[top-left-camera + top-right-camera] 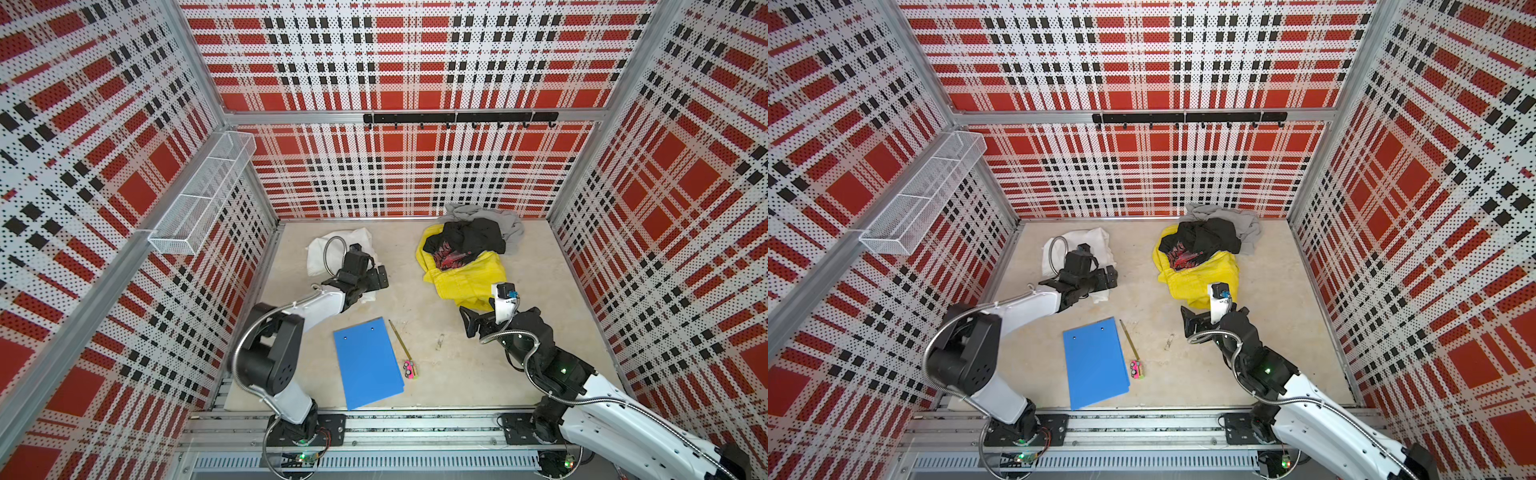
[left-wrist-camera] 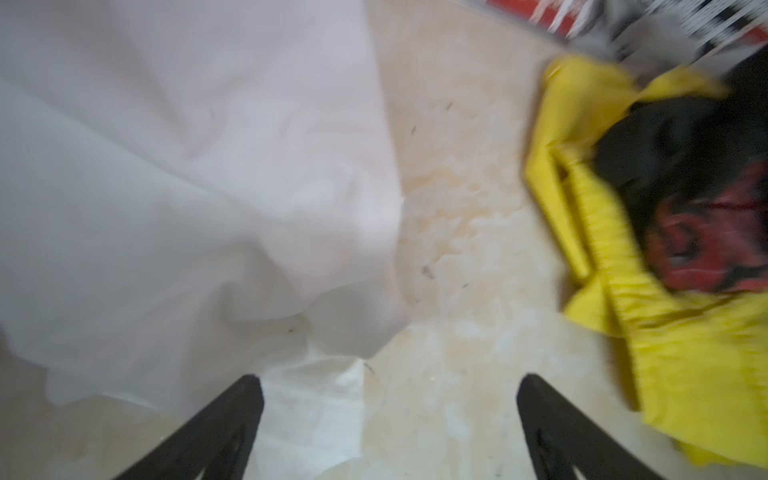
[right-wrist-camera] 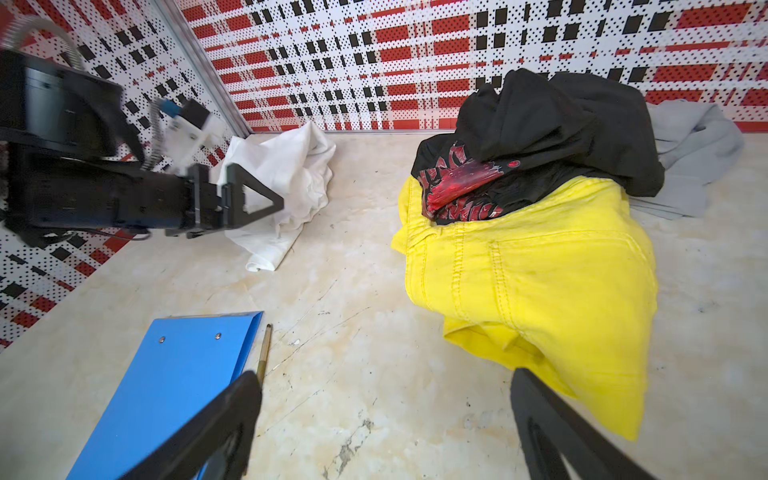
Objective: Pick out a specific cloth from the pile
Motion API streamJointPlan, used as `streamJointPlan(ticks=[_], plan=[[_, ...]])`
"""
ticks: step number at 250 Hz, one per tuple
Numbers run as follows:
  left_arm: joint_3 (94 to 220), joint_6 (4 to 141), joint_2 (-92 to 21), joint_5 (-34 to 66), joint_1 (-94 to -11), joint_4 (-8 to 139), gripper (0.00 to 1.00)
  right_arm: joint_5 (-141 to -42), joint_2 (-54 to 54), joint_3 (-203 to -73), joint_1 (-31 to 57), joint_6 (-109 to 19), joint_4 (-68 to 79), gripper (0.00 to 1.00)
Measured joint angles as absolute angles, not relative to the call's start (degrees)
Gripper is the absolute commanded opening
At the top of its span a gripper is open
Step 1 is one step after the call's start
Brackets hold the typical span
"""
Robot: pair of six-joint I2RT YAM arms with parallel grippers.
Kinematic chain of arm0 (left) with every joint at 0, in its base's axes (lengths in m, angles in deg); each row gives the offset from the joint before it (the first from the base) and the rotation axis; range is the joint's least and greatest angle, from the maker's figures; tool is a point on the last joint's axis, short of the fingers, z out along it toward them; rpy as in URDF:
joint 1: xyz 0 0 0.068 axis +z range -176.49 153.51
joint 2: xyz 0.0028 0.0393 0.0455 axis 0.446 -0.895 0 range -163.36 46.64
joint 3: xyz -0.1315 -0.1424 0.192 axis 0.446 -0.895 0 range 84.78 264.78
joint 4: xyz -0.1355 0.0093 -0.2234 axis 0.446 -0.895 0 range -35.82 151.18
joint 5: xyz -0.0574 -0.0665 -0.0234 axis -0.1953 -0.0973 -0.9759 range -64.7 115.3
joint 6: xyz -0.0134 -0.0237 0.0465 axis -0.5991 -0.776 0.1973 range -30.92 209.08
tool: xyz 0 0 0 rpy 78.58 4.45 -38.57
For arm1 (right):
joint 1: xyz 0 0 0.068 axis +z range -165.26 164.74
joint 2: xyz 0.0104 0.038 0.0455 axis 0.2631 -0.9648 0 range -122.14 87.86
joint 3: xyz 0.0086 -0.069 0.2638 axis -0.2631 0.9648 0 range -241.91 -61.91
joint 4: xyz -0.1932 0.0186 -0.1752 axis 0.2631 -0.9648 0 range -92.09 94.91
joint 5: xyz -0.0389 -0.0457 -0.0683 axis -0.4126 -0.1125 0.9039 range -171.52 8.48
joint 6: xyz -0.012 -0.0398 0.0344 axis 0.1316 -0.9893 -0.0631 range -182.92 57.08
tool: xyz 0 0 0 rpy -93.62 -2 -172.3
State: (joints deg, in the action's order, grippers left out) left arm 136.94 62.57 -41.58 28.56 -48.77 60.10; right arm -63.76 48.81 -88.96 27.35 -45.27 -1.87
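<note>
cloth [image 1: 318,259]: 1, white, crumpled at table [image 1: 419,303] far-left, well apart from pile [image 1: 465,257] | pile: 3 garments, yellow, black-red, grey | left gripper [image 2: 390,377]: spread above cloth, empty | right gripper [image 3: 384,372]: spread, empty, beside pile | 1 blue folder [image 1: 368,363], 1 pencil [image 1: 400,338]

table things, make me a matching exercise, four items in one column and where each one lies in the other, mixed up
Column one:
1. white cloth
2. blue folder
3. black garment with red print
4. grey garment

Column two:
a. on top of the yellow garment
b. against the back wall, partly under the black one
c. back left, lying by itself
d. near the front, beside the pencil

Pairs: 1-c, 2-d, 3-a, 4-b
</note>
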Motion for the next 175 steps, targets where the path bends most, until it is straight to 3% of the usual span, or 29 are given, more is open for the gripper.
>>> streamJointPlan(ticks=[73,136,175], plan=[[124.16,67.38,-19.53,33.2,-48.2,66.59,0.99,-56.28,48.42,-88.89,23.51,-46.45,-0.71,1.0],[110.65,73.44,-17.6,34.38,-33.69,78.61,0.99,-59.04,42.65,-88.57,5.04,-49.75,3.96,1.0],[106.32,79.01,-22.3,34.9,-32.05,88.62,0.99,-61.68,38.54,-85.22,-3.38,-53.38,11.9,1.0]])
